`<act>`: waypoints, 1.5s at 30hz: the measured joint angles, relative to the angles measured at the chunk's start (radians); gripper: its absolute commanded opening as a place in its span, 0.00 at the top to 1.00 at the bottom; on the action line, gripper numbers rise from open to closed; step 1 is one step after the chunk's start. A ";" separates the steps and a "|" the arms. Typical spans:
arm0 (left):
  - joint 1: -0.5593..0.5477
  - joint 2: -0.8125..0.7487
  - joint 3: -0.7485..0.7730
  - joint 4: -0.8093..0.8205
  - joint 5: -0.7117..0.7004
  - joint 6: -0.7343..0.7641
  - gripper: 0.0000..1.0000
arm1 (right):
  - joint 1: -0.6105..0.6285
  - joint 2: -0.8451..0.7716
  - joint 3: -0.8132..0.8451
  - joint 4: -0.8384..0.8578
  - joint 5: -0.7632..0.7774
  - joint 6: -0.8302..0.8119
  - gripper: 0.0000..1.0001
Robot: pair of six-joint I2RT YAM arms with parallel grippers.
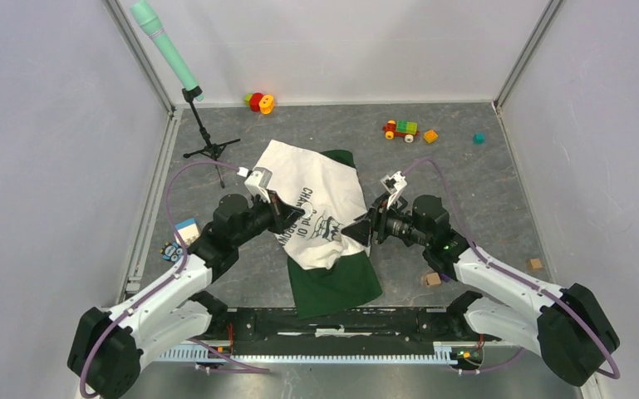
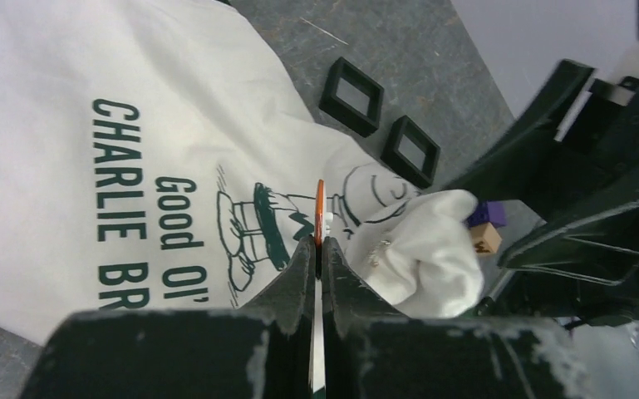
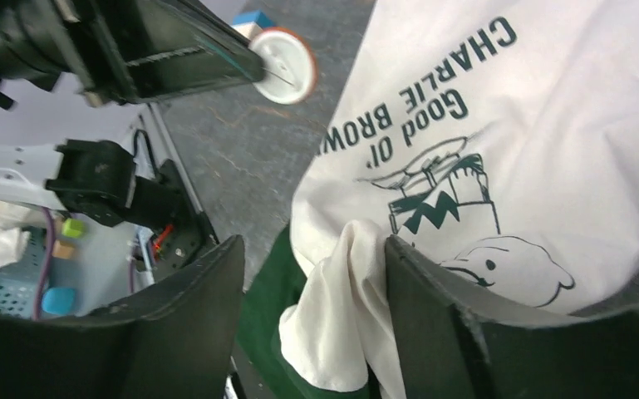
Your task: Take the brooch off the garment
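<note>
The garment [image 1: 316,187], a white T-shirt with dark print and dark green parts, lies spread in the middle of the table. My left gripper [image 1: 287,218] is over its left part, shut on the brooch [image 2: 320,208], a thin white disc with an orange rim, seen edge-on. The disc also shows in the right wrist view [image 3: 287,65], clear of the cloth. My right gripper [image 1: 357,229] is at the shirt's right edge; its jaws [image 3: 312,245] are open around a raised fold of white cloth [image 3: 341,307]. A small metal bit [image 2: 380,249] sits on that fold.
Toys lie at the back: a red-yellow piece [image 1: 259,102], a toy car [image 1: 400,129], an orange block [image 1: 430,135], a teal block [image 1: 479,138]. A tripod stand [image 1: 208,141] is back left. Wooden cubes [image 1: 432,279] [image 1: 534,263] lie right, a blue-white block [image 1: 187,229] left.
</note>
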 measured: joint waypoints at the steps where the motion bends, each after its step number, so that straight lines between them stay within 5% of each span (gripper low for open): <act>1: 0.000 -0.007 0.000 -0.002 0.012 -0.005 0.98 | 0.000 0.003 -0.002 -0.006 0.002 -0.004 0.32; 13: 0.000 -0.061 0.000 0.049 0.283 -0.135 0.98 | 0.000 0.010 -0.003 0.105 -0.082 -0.016 0.25; 25: 0.000 -0.064 0.002 0.167 0.422 -0.223 0.98 | 0.025 0.057 0.020 0.268 -0.190 0.035 0.32; 45: 0.000 -0.063 0.002 0.209 0.465 -0.248 0.98 | 0.073 0.146 0.071 0.386 -0.220 0.089 0.60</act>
